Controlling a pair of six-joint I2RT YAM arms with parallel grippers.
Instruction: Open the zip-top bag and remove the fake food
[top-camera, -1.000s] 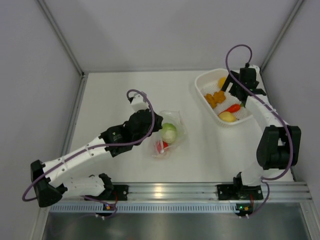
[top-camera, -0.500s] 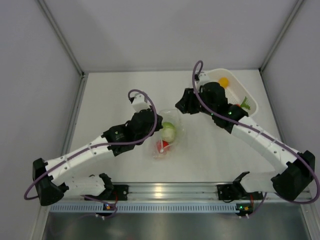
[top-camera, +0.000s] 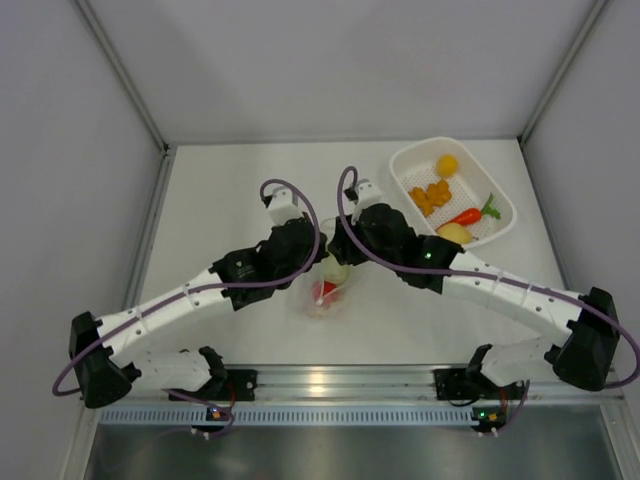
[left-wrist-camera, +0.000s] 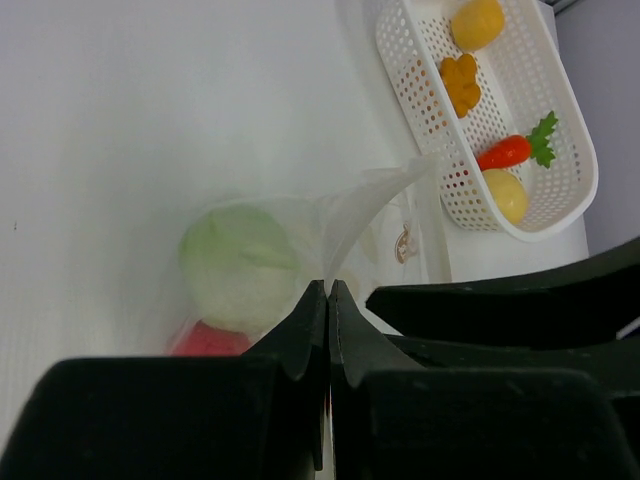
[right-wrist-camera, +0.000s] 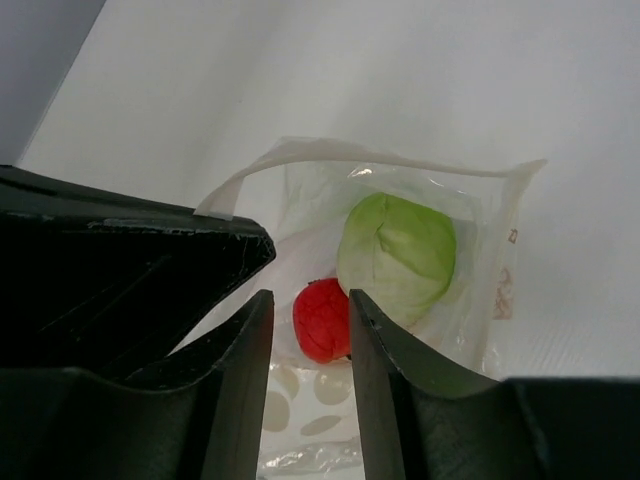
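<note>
The zip-top bag (right-wrist-camera: 470, 290) lies on the table (left-wrist-camera: 150, 120), right in front of both grippers, with its mouth open. Two toy foods are inside it. The red ball (right-wrist-camera: 320, 322) sits straight ahead of the right gripper (right-wrist-camera: 308, 297), in line with the gap between its two fingers. The pale-green ball (right-wrist-camera: 397, 255) is just past the red ball and touches it.

The left gripper (left-wrist-camera: 327, 290) is clamped tight on a thin fold of the bag's edge and lifts it up. The right gripper's fingers stand a little apart, and I think they pinch nothing yet.

What could go wrong? The red ball is round and shiny, so it could pop out of the fingers when they squeeze. The fingers could grab the thin plastic along with the ball, and then the whole bag would come up too. The fold could slip out of the left gripper, and the mouth would flop shut. The two arms are very close, so they could bump.

The white basket (left-wrist-camera: 440, 150) is well apart from the left gripper, beyond the bag. It holds a lemon (left-wrist-camera: 505, 195), a carrot (left-wrist-camera: 505, 152), an orange lumpy piece (left-wrist-camera: 460, 82) and an orange ball (left-wrist-camera: 477, 22).

The bag has white dots on it. It also has a tiny brown mark (right-wrist-camera: 511, 236), too small to read. I see no other writing.
</note>
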